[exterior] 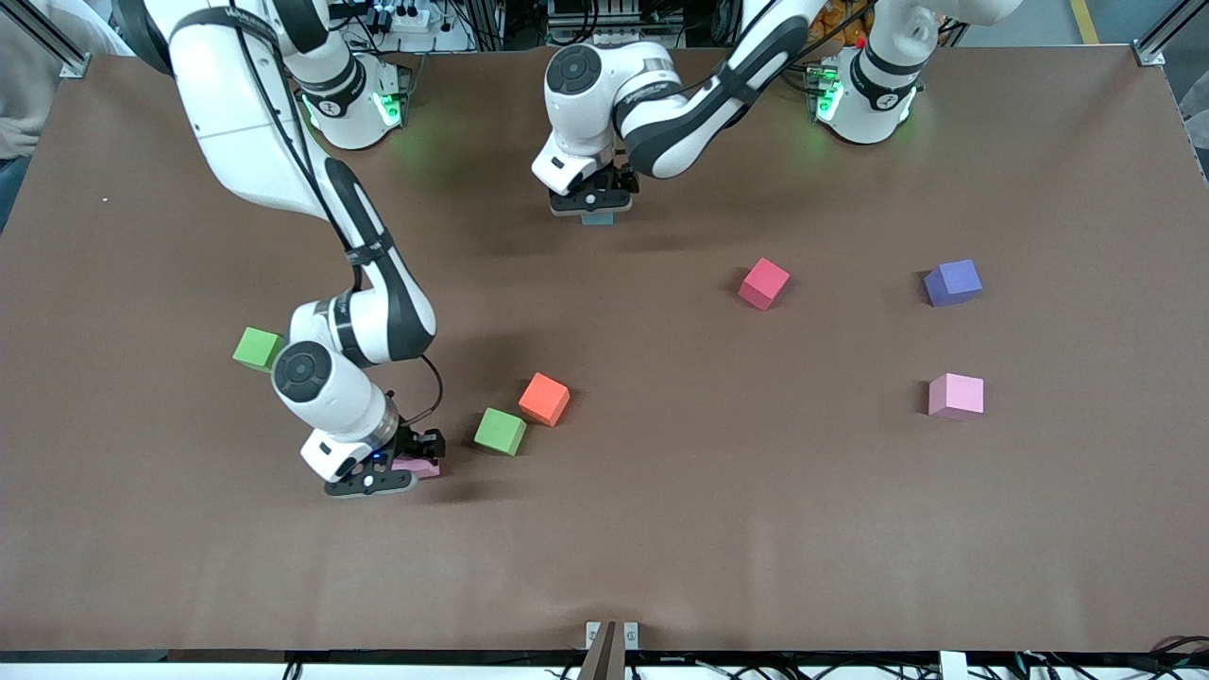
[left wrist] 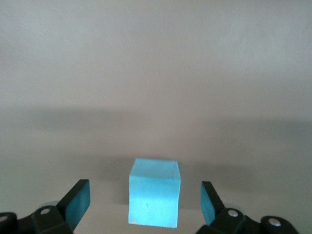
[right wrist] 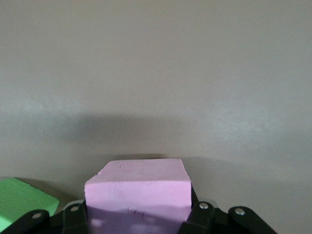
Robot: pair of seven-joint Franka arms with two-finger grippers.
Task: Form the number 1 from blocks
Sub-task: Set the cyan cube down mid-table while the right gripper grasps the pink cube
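A sky blue block point(left wrist: 154, 192) rests on the brown table point(exterior: 661, 529) near the robots' bases, a sliver of it showing under the left hand point(exterior: 597, 218). My left gripper point(left wrist: 145, 204) is above it, open. My right gripper point(right wrist: 136, 214) is shut on a light pink block point(right wrist: 139, 185), low at the table toward the right arm's end point(exterior: 417, 465). Loose on the table lie a green block point(exterior: 500, 431), an orange block point(exterior: 544, 399), a second green block point(exterior: 258, 348), a crimson block point(exterior: 763, 283), a purple block point(exterior: 952, 282) and another pink block point(exterior: 956, 396).
The nearer green block point(right wrist: 22, 200) lies close beside the right gripper, with the orange block touching its corner. The crimson, purple and loose pink blocks are spread over the left arm's end of the table.
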